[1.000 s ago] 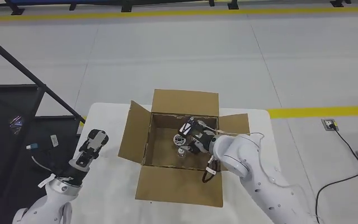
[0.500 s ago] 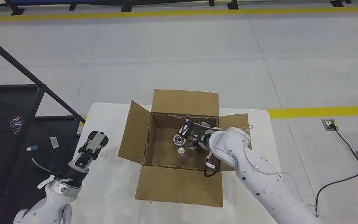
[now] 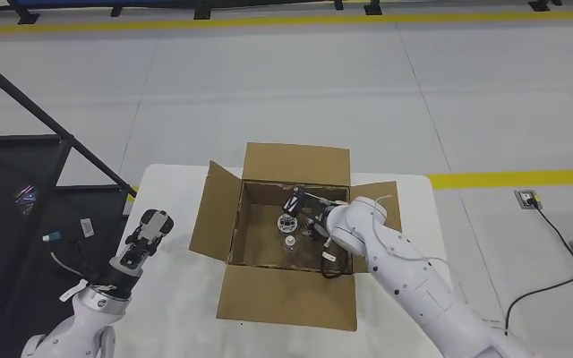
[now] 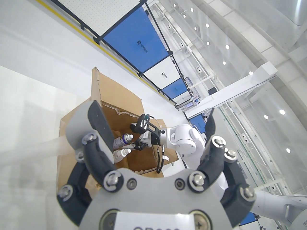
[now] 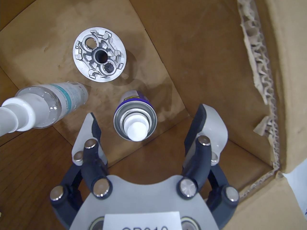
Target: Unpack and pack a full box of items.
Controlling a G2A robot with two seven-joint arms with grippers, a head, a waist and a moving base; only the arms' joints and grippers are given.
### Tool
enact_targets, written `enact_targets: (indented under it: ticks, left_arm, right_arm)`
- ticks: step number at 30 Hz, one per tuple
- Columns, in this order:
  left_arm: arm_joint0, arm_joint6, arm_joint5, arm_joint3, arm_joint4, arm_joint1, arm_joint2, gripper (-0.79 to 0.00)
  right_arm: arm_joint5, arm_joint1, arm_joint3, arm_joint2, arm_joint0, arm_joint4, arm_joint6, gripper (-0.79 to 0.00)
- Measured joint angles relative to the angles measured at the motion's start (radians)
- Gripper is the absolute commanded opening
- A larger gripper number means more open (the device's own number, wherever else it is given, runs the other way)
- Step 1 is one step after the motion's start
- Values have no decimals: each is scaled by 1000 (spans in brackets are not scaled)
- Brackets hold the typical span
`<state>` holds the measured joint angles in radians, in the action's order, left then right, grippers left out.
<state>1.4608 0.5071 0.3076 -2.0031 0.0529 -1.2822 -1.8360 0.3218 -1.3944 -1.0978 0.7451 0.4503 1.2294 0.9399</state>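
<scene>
The right gripper (image 5: pixel 148 116) hangs inside the open box (image 5: pixel 215 37), fingers spread wide and holding nothing. Directly under the gap between its fingers stands the can (image 5: pixel 135 118), upright on the box floor, purple-sided with a white nozzle; it sits closer to one finger than the other, and neither pad is seen touching it. Just beside the can, off to one side of the gripper, is the bottle (image 5: pixel 48 104), clear with a white spray top, also upright. Beyond the can, farther from the fingertips, a metal disc (image 5: pixel 99 57) lies flat on the floor, close to the bottle's base.

From above, the right gripper (image 3: pixel 302 206) is near the box's right wall, with the disc (image 3: pixel 288 222) and bottle (image 3: pixel 289 242) next to it on the side toward the other arm. All four flaps of the box (image 3: pixel 295 163) are folded out.

The left gripper (image 4: pixel 153 113) is also wide open and empty. It is held above the table (image 3: pixel 179 286), outside the box and well apart from the nearest flap, pointing toward the box (image 4: pixel 115 94). Ahead of its fingers, the can (image 4: pixel 122 140) and bottle (image 4: pixel 121 153) show inside, with the right gripper next to them. In the top view the left gripper (image 3: pixel 154 224) is beside the box.
</scene>
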Motion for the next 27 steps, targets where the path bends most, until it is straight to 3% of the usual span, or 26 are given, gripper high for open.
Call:
enact_targets:
  ticks: [5,8,14,20,27]
  left_arm:
    - [0,0,0,0,0,0,0,0]
    - [0,0,0,0,0,0,0,0]
    - [0,0,0,0,0,0,0,0]
    - [0,0,0,0,0,0,0,0]
    - [0,0,0,0,0,0,0,0]
  right_arm:
    - [7,-17,46,-15,-17,-20,-7,-489]
    - [21,-23,61,-16,-22,-34,-15,-767]
    - [97,0,6,55,-7,-46,-75,-785]
    - [83,71,-312,221,134,50,22,-785]
    - [-44,138,-902,486,461,254,82,-785]
